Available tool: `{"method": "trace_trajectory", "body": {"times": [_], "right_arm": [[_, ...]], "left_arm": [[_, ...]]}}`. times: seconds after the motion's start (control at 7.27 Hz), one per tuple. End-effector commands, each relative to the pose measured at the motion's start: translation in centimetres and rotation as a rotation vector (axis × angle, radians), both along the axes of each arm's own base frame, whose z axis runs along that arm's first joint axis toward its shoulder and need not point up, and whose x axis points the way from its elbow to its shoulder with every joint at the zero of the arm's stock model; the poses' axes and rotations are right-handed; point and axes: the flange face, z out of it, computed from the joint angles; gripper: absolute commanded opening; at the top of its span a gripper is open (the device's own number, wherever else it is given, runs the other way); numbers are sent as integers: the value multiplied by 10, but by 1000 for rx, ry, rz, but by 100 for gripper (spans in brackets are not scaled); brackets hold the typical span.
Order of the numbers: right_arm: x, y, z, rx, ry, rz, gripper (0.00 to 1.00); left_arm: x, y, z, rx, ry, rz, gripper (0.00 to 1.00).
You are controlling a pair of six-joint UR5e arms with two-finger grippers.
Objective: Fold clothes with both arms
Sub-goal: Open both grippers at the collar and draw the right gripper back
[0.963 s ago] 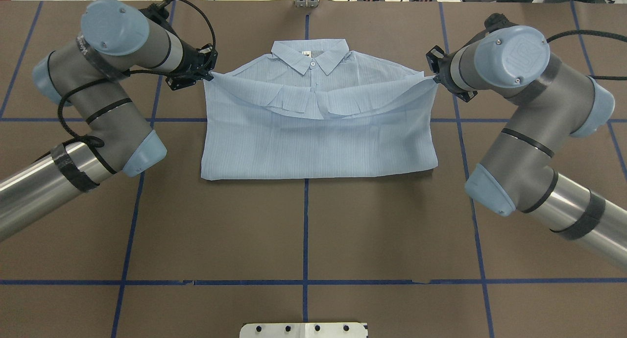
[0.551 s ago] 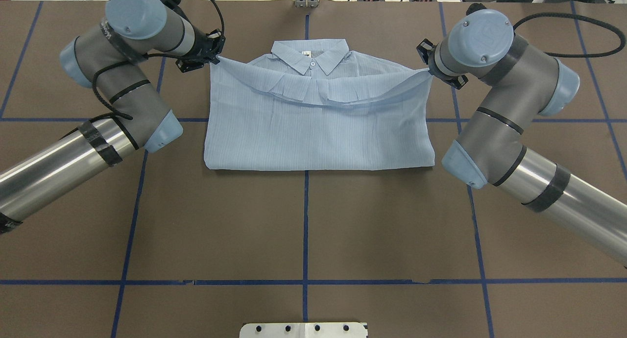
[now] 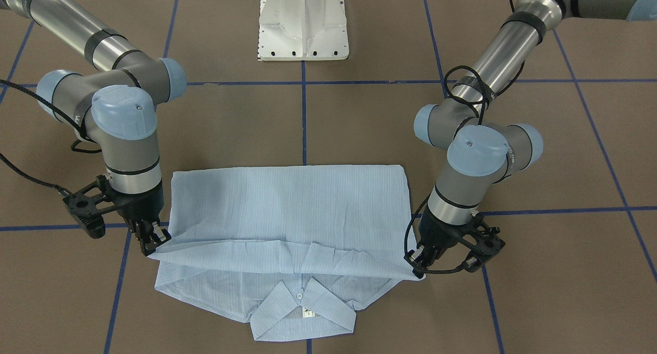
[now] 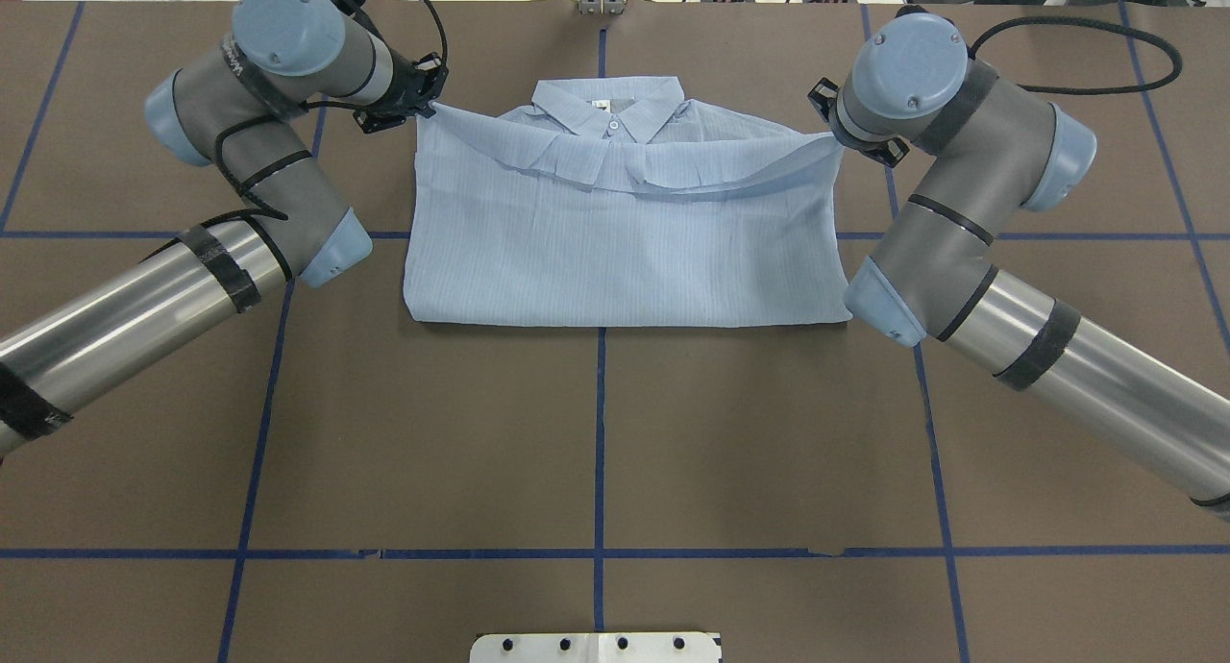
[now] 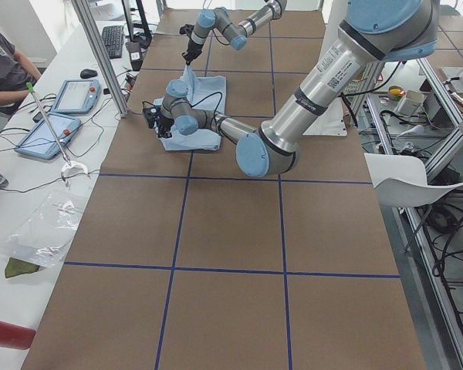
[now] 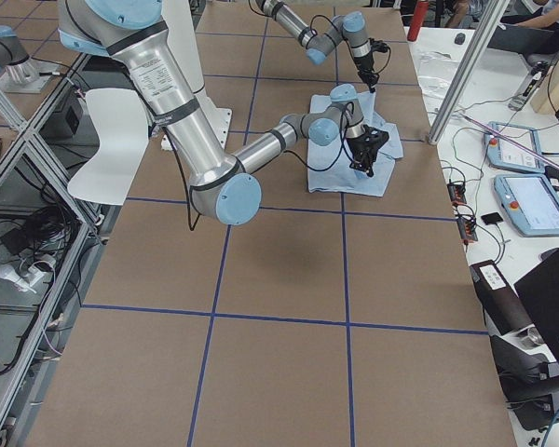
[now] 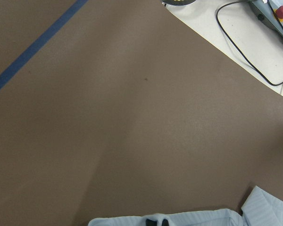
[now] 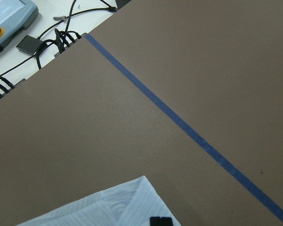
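The left arm's black two-finger gripper (image 4: 424, 106) has its fingers pressed together, pinching one corner of the thin pale-blue striped button-up shirt (image 4: 625, 250), near one side of the shirt's pointed collar (image 4: 609, 106). The right arm's black two-finger gripper (image 4: 834, 136) pinches the opposite corner in the same way, near the collar's other side. Between the two grippers the held edge sags in a shallow curve and passes just on the robot's side of the collar. The collar itself lies uncovered, showing a small white button (image 4: 613, 124) and a small neck label (image 3: 308, 313). From the collar toward the robot, the shirt lies as a folded rectangle on the brown table (image 4: 432, 432), which is marked with blue tape lines (image 4: 600, 452). The white pedestal base (image 3: 303, 25) stands well apart from the collar, beyond the shirt's folded edge.
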Motion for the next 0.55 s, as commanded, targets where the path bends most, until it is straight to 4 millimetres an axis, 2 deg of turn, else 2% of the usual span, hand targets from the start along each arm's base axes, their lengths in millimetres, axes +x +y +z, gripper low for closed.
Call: {"method": "trace_trajectory", "body": {"times": [0.0, 0.14, 0.28, 0.41], "right_arm": [[-8, -10, 17, 32, -10, -14, 0], [-9, -12, 13, 35, -13, -11, 0], [-14, -15, 16, 27, -6, -12, 18], [-17, -16, 20, 25, -1, -15, 36]], "left_arm": [[1, -2, 8, -2, -9, -1, 12], [1, -2, 8, -1, -8, -1, 16], [1, -2, 7, 1, -6, -1, 18], [1, -2, 5, 14, 5, -1, 28]]}}
